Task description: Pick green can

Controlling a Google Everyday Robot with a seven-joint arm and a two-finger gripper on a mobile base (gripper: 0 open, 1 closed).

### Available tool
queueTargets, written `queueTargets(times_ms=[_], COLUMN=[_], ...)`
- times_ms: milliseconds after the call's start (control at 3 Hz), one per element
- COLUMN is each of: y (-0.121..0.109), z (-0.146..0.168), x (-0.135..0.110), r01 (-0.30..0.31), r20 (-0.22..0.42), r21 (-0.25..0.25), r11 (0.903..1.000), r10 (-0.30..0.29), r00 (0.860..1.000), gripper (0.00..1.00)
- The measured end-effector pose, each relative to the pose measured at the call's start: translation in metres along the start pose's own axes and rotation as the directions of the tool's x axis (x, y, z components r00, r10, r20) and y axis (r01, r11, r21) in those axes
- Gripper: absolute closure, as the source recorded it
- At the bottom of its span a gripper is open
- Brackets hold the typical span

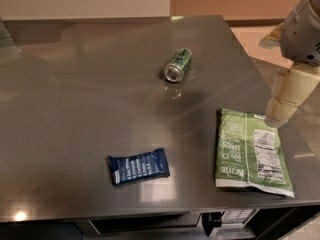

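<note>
The green can [177,65] lies on its side on the dark grey tabletop [80,99], a little right of centre toward the back. Its shiny silver end faces the front. My gripper [281,106] hangs at the right edge of the view, above the table's right side and just over the top right corner of the snack bag. It is well to the right of the can and nearer the front, not touching it. It holds nothing that I can see.
A flat green-and-white snack bag [252,154] lies at the front right. A dark blue snack packet [138,166] lies at the front centre. The table's right edge runs just under the gripper, with floor beyond.
</note>
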State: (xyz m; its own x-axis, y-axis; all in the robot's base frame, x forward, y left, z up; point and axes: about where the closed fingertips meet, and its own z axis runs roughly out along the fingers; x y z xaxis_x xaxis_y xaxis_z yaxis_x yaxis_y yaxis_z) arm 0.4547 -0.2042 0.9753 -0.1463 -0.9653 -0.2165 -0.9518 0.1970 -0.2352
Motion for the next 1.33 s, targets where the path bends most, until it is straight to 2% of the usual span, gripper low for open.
queueTargets(times_ms=[333,667,1000,1333], y=[-0.023,-0.049,-0.076,-0.106], z=[0.018,0.037,0.057,0.082], x=[-0.023,-0.050,-0.071,-0.092], r01=[0.108,0.239,0.349,0.458], r20=[0.034,0.069,0.077,0.077], r21=[-0.033,-0.040,-0.036,-0.030], r11=[0.9936,0.9701,0.9365,0.8886], r10=[-0.107,-0.236,-0.346,-0.455], r00=[0.994,0.969,0.935,0.887], gripper=[0.00,0.00,0.00,0.00])
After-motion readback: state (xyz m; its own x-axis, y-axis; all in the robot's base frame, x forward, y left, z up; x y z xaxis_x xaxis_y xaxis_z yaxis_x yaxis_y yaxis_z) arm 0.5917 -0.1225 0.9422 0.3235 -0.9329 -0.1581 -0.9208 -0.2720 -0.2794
